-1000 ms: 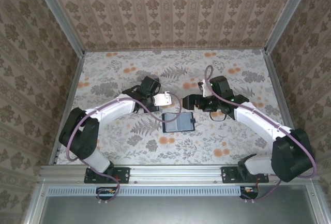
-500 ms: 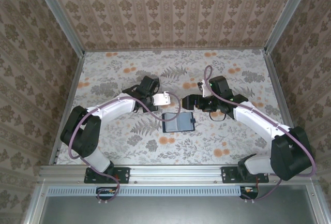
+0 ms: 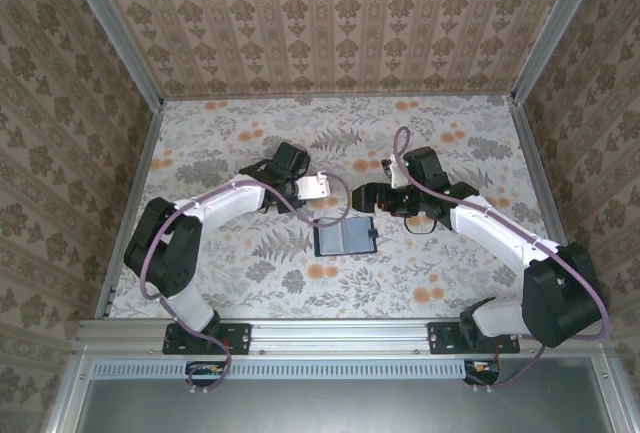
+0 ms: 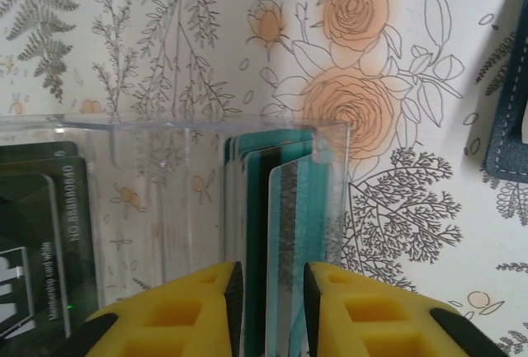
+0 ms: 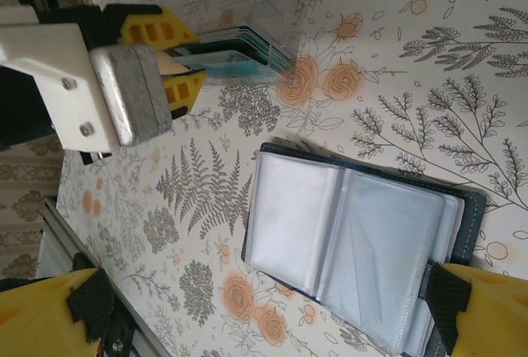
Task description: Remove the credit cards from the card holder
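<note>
teal cards (image 4: 252, 176) are stood in the clear plastic tray (image 4: 148, 176), one between slack left jaws; the dark navy folding card holder (image 5: 355, 241) lies opened on the bench (image 4: 388, 35), sleeves apparently emptied, right jaws released.

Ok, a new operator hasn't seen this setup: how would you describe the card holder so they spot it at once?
Start at the floral table, then look to its middle. The card holder lies open there: a dark navy folding wallet showing clear sleeves, unlike the see-through plastic tray at the left gripper.
</note>
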Available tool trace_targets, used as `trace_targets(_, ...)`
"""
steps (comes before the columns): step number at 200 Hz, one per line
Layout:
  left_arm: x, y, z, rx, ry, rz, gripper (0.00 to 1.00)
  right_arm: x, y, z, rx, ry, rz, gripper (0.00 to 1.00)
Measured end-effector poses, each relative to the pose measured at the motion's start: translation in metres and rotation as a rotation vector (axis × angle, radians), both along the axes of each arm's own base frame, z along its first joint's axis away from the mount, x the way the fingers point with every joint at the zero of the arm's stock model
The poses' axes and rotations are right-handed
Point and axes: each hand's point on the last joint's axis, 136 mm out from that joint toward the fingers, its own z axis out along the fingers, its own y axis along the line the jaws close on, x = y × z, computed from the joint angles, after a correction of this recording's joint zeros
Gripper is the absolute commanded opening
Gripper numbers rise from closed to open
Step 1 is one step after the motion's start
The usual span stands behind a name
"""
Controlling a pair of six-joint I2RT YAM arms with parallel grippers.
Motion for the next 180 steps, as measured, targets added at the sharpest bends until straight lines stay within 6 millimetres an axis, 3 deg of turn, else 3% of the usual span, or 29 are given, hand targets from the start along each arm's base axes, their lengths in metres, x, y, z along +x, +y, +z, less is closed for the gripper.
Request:
trace_targets(63,0.006,0.003,0.006,-0.011,-0.007,0.040,0.38,0.000,0.000,0.000,0.001,0.003,-0.002,1.00)
trace_targets(94,0.009,0.007,0.014,-0.041,-0.014,0.088,0.52,0.000,0.000,0.000,0.003,0.006,-0.005,1.00)
trace_targets(150,0.002,0.026,0.078,-0.235,-0.096,0.238,0.79,0.000,0.000,0.000,0.005,0.010,-0.010,1.00)
trace_targets(180,-0.010,0.041,0.113,-0.406,-0.116,0.371,0.81,0.000,0.000,-0.001,-0.001,0.008,-0.013,0.98)
